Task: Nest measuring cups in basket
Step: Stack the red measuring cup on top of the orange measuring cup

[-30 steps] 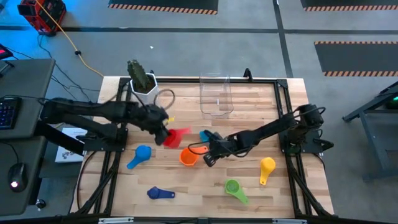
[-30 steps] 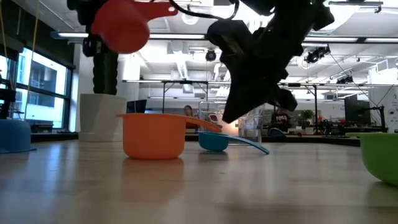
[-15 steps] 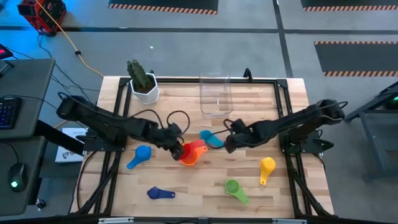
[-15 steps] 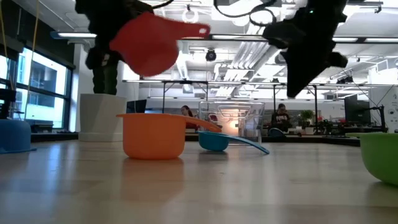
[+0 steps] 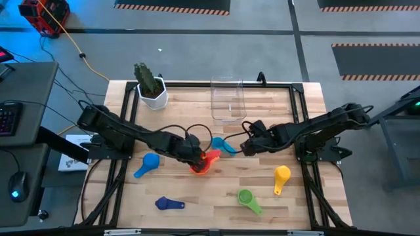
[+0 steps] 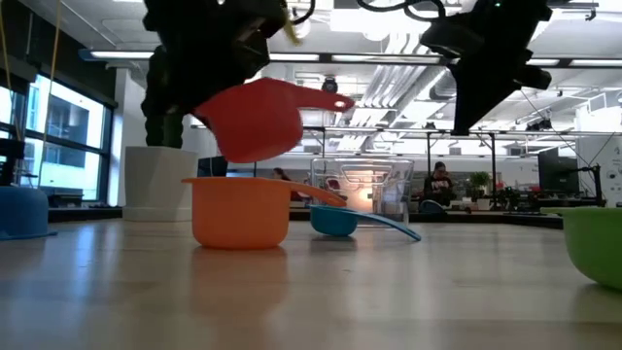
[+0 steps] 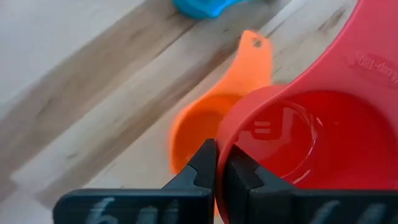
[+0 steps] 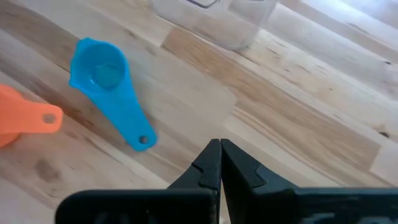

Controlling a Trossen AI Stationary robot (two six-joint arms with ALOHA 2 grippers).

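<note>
High view. Left gripper [image 5: 195, 157]: mid-table, pinched on the red cup [image 5: 209, 157], held directly above the orange cup [image 5: 199, 168], apparently to seat one in the other before either goes to the basket [image 5: 228, 99]. Basket: clear, standing at the far edge, with no cup in it. Right gripper [image 5: 245, 145]: to the right of the light blue cup [image 5: 220, 144], holding nothing, apparently clear of the left arm's work. Loose on the table: blue cup [image 5: 147, 163] to the left, dark blue cup [image 5: 168, 204] near-left, green cup [image 5: 247, 198] and yellow cup [image 5: 281, 177] near-right. Cactus pot [image 5: 151, 90] at far left.

Low view. Red cup [image 6: 255, 119] hangs tilted just above the orange cup [image 6: 240, 210], bowl down, not yet seated.

Left wrist view. Fingers [image 7: 200, 171] closed on the red cup's [image 7: 298, 143] wall; orange cup [image 7: 202, 127] directly beneath, well lined up for nesting.

Right wrist view. Fingers [image 8: 210, 163] pressed together on nothing; light blue cup [image 8: 104, 70] lies ahead on the wood, likely the next candidate.
</note>
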